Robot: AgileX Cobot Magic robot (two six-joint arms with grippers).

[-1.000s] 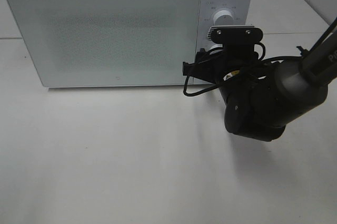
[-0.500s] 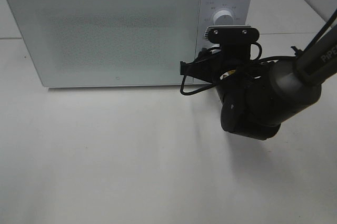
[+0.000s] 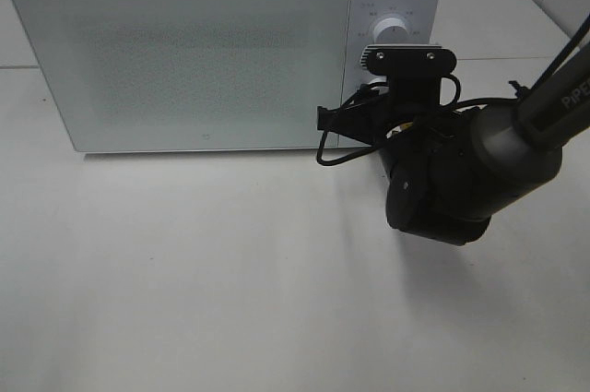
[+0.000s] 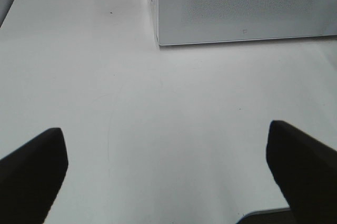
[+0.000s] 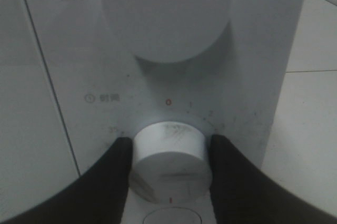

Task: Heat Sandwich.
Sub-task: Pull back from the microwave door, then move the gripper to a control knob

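Observation:
The white microwave [image 3: 203,51] stands at the back of the table with its door shut. The sandwich is out of view. My right gripper [image 5: 171,147] is at the control panel, one black finger [image 5: 118,166] pressed on each side of the lower round knob [image 5: 169,161]. The larger upper knob [image 5: 166,13] is free above it. In the exterior view the right arm [image 3: 452,171] and its wrist camera hide that lower knob. My left gripper [image 4: 168,168] hovers open over bare table in front of the microwave [image 4: 242,2], with nothing between its fingers [image 4: 31,171].
The white tabletop [image 3: 184,272] spreads in front of the microwave. A black cable [image 3: 336,148] loops from the right wrist close to the microwave's lower right corner. A tiled floor or second surface shows at the far right [image 3: 516,5].
The right arm has shifted slightly left against the control panel. The microwave has not moved.

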